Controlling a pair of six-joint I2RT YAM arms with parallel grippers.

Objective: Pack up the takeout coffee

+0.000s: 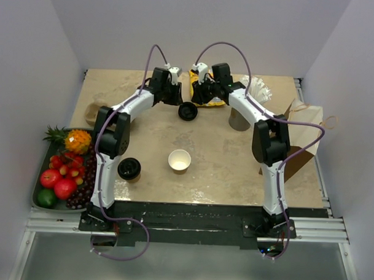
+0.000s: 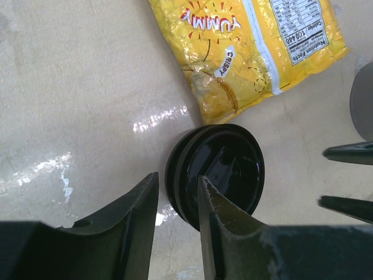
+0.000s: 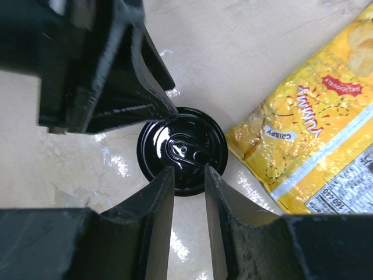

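Observation:
A loose black lid (image 1: 188, 110) lies at the back of the table beside a yellow chips bag (image 1: 207, 91), with both grippers over it. In the left wrist view the left gripper (image 2: 178, 176) straddles the rim of the lid (image 2: 233, 157). One finger lies over its top and the other outside, with a sliver of table showing between. The right gripper (image 3: 189, 169) hovers open over the near edge of the lid (image 3: 183, 143), gripping nothing. An open kraft cup (image 1: 179, 160) stands mid-table. A second cup (image 1: 129, 169), with a black lid on it, stands front left.
A grey cup (image 1: 239, 120) of white straws (image 1: 257, 90) stands right of the grippers. A brown paper bag (image 1: 304, 138) lies at the right edge. A tray of fruit (image 1: 63, 166) sits at the left, and a cardboard carrier (image 1: 93, 112) behind it.

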